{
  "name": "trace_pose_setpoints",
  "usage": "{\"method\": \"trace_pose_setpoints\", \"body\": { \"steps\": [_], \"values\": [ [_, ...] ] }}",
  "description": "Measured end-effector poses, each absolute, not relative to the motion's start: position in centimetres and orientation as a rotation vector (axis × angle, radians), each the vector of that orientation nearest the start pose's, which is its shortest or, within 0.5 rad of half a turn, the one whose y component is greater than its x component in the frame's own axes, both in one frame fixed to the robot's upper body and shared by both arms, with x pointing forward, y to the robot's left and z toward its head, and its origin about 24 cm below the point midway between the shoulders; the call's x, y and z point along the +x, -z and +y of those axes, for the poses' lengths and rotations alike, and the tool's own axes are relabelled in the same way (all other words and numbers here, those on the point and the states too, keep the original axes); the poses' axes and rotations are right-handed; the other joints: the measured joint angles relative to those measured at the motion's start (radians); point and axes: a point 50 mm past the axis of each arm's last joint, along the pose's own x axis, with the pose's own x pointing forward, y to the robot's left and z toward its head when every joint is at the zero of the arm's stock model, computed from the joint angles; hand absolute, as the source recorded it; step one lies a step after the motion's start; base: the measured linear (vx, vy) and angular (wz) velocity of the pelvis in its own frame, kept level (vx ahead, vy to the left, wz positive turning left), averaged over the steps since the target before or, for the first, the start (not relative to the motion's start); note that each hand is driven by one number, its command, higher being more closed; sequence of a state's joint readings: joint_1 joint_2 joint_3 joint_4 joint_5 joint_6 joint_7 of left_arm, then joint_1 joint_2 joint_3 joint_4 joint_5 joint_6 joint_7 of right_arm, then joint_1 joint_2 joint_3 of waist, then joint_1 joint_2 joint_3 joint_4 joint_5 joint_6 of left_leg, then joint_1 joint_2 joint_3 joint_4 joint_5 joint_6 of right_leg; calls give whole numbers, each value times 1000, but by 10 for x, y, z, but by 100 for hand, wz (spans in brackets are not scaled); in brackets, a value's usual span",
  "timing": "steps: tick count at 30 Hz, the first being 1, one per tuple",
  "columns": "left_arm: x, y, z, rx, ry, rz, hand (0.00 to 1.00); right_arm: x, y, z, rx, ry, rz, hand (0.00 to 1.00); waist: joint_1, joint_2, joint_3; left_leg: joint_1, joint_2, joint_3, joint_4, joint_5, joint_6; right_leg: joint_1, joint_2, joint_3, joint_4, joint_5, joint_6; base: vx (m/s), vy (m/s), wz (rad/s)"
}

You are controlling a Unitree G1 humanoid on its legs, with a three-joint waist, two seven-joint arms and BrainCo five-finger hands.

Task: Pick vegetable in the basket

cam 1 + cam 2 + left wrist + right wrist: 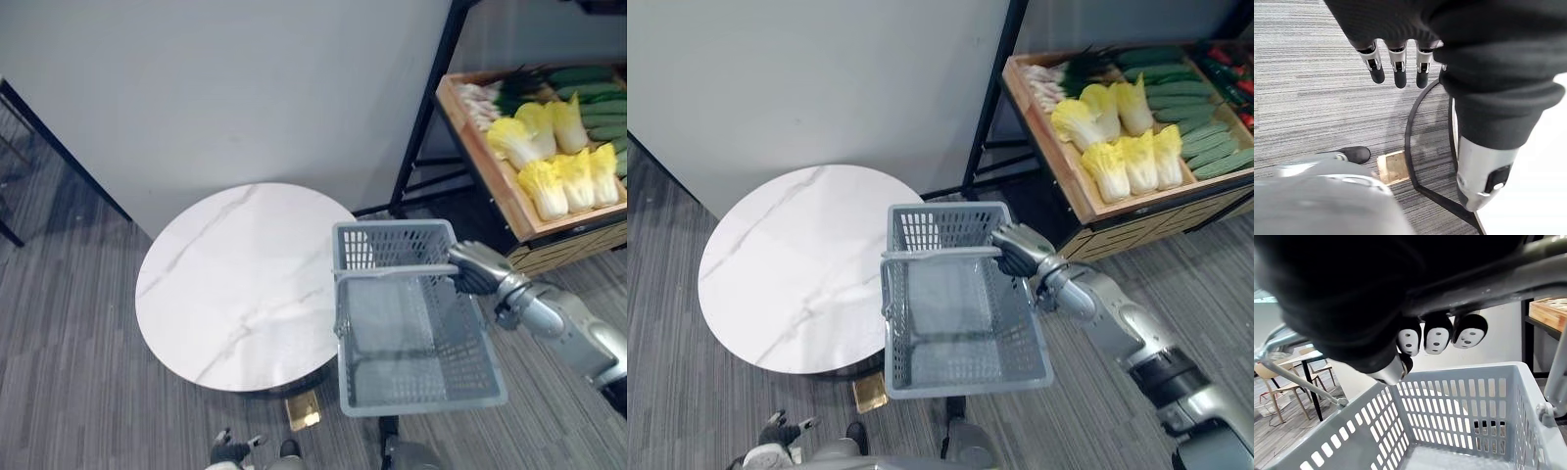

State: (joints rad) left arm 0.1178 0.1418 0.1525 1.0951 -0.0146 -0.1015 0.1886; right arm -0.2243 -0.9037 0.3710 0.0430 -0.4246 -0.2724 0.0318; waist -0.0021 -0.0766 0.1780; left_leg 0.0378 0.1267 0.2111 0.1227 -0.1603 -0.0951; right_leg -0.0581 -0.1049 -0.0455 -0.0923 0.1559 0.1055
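Note:
An empty grey plastic basket (411,338) hangs just right of the round table, its far corner over the table's edge. My right hand (1019,249) is shut on the basket's grey handle (940,255); in the right wrist view its fingers (1437,335) curl round the handle bar (1484,284) above the basket's slotted walls (1459,406). Yellow-white cabbages (563,166) and green cucumbers (602,103) lie in a wooden crate (487,162) on a shelf at the far right, beyond the hand. My left hand (1399,68) hangs low over the carpet with straight fingers, holding nothing.
A round white marble table (235,284) stands left of the basket, before a pale wall. The black shelf frame (423,117) rises between the table and the crate. A small tan square (303,410) lies on the grey carpet by the table's base.

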Motion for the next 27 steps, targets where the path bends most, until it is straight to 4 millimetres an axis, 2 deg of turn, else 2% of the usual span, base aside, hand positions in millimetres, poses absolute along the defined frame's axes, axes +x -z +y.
{"method": "trace_pose_setpoints", "body": {
  "steps": [2, 5, 7, 8, 9, 10, 11, 12, 13, 14, 15, 17, 19, 20, 21, 23, 24, 27],
  "values": [
    [60, 160, 236, 169, -406, 1134, 0, 264, -95, -220, -1305, -475, -238, 100, -7, 2, 0, -23, 22, 0, 94, -46, 5, -13, 8, 7, 58, -28, 1, -52, 44, -10],
    [62, 159, 238, 201, -379, 1134, 0, 264, -100, -228, -1298, -413, -236, 100, -20, 0, 1, -94, 41, 25, 223, -100, 14, -87, 16, 46, 148, -29, -2, -95, 92, -35],
    [72, 157, 241, 226, -361, 1113, 0, 265, -108, -230, -1301, -370, -260, 100, -24, -6, 0, -163, 36, 68, 312, -136, 39, -161, 7, 98, 169, -6, 30, -204, 175, -74],
    [79, 155, 245, 255, -340, 1097, 0, 266, -112, -226, -1297, -363, -284, 100, -25, -37, 11, -174, -6, 101, 319, -142, 79, -198, -6, 152, 146, 36, 72, -270, 194, -127],
    [80, 155, 244, 275, -315, 1100, 0, 269, -112, -218, -1289, -377, -308, 100, -15, -34, 14, -160, 9, 200, 282, -123, 120, -200, -38, 101, 113, -14, 38, -291, 168, -143],
    [80, 156, 242, 274, -309, 1105, 0, 272, -112, -212, -1301, -394, -324, 100, -13, -15, 24, -155, 28, 228, 279, -122, 122, -243, -45, 11, 228, -73, -66, -319, 152, -160],
    [78, 157, 238, 269, -299, 1111, 0, 273, -108, -201, -1300, -440, -342, 100, -19, 16, 36, -124, 61, 286, 258, -112, 125, -286, -69, -150, 482, -143, -162, -254, 170, -152],
    [76, 158, 237, 279, -286, 1117, 0, 272, -99, -194, -1286, -478, -331, 100, -14, 21, 39, -79, 66, 336, 208, -86, 130, -255, -108, -252, 629, -172, -178, -210, 178, -144],
    [75, 158, 237, 290, -277, 1119, 0, 273, -94, -192, -1277, -492, -323, 100, -11, 20, 37, -60, 66, 364, 185, -73, 133, -222, -125, -287, 660, -181, -179, -138, 122, -139],
    [75, 158, 238, 306, -260, 1120, 0, 275, -88, -186, -1258, -511, -314, 100, 4, 19, 25, -41, 68, 426, 141, -48, 132, -177, -146, -331, 682, -225, -173, -134, 63, -146],
    [79, 157, 237, 305, -259, 1112, 0, 279, -88, -179, -1247, -521, -327, 100, 15, 8, 16, -39, 73, 483, 109, -22, 131, -140, -166, -350, 687, -244, -168, -127, 35, -150],
    [83, 157, 235, 300, -257, 1108, 0, 287, -90, -174, -1244, -512, -339, 100, 31, 6, 14, -44, 80, 563, 69, 14, 127, -87, -207, -381, 652, -246, -166, -124, -41, -138],
    [85, 157, 233, 287, -263, 1104, 0, 295, -92, -170, -1259, -501, -348, 100, 36, 5, 13, -52, 96, 636, 54, 43, 117, -40, -223, -412, 538, -251, -117, -116, -167, -127],
    [85, 157, 233, 280, -271, 1105, 0, 297, -93, -169, -1265, -497, -347, 100, 39, 4, 12, -55, 107, 679, 53, 58, 108, -27, -205, -429, 444, -248, -59, -83, -248, -95],
    [85, 158, 233, 277, -272, 1106, 0, 297, -92, -170, -1269, -496, -342, 100, 38, 6, 10, -55, 111, 697, 53, 70, 101, -21, -192, -446, 403, -252, -51, -85, -338, -128],
    [81, 160, 230, 269, -271, 1125, 0, 298, -85, -175, -1312, -495, -307, 100, 33, 27, -5, -49, 133, 750, 16, 120, 76, -1, -120, -445, 259, -223, -5, -78, -311, -103],
    [81, 160, 230, 264, -272, 1125, 0, 296, -80, -178, -1315, -494, -281, 100, 26, 29, -6, -41, 140, 767, 10, 136, 67, 12, -98, -437, 221, -219, -3, -61, -264, -59],
    [80, 160, 231, 255, -287, 1126, 0, 282, -59, -191, -1339, -506, -176, 100, 12, 38, -12, -18, 211, 765, 58, 168, 63, 72, -24, -428, 133, -196, -30, -47, -252, -30]
  ]
}}
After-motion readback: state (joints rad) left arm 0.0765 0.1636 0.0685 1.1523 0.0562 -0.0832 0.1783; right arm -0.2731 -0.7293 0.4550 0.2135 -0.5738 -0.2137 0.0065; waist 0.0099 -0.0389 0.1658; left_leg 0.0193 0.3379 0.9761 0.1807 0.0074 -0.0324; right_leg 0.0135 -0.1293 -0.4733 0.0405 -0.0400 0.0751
